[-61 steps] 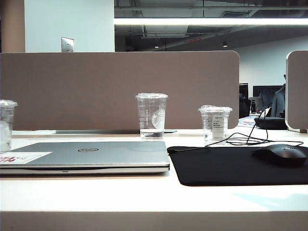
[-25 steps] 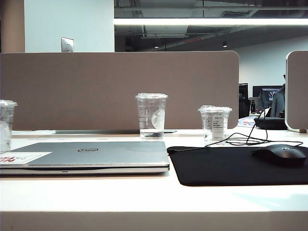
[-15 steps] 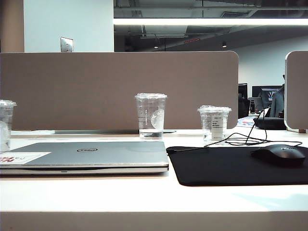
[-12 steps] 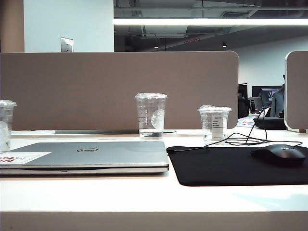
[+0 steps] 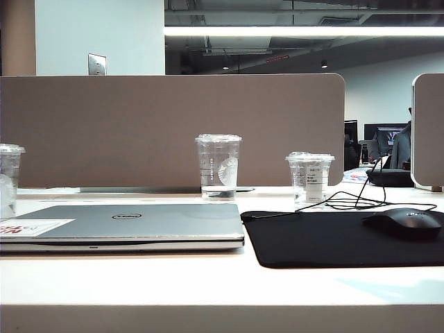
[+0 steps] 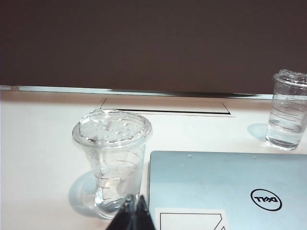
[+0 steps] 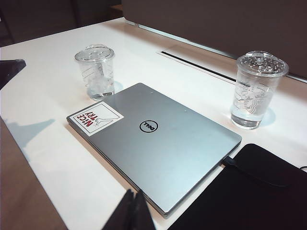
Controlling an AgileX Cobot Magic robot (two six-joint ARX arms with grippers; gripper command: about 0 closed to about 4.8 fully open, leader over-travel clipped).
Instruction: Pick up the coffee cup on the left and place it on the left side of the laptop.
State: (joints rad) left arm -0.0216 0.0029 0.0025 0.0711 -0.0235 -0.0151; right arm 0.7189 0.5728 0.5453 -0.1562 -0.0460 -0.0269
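Note:
The coffee cup (image 5: pixel 7 180), short, clear and lidded, stands on the white desk just left of the closed silver laptop (image 5: pixel 139 222). In the left wrist view my left gripper (image 6: pixel 134 211) is shut and empty, its black tips just in front of the coffee cup (image 6: pixel 112 158) and beside the corner of the laptop (image 6: pixel 225 187). In the right wrist view my right gripper (image 7: pixel 133 206) is shut and empty, hovering off the near edge of the laptop (image 7: pixel 158 143), far from the coffee cup (image 7: pixel 96 72). Neither gripper shows in the exterior view.
A taller clear cup (image 5: pixel 218 166) stands behind the laptop. A short cup with a white label (image 5: pixel 309 177) stands further right. A black mouse pad (image 5: pixel 333 239) with a mouse (image 5: pixel 406 222) and cables lies to the right. A brown divider panel (image 5: pixel 173 125) closes off the back.

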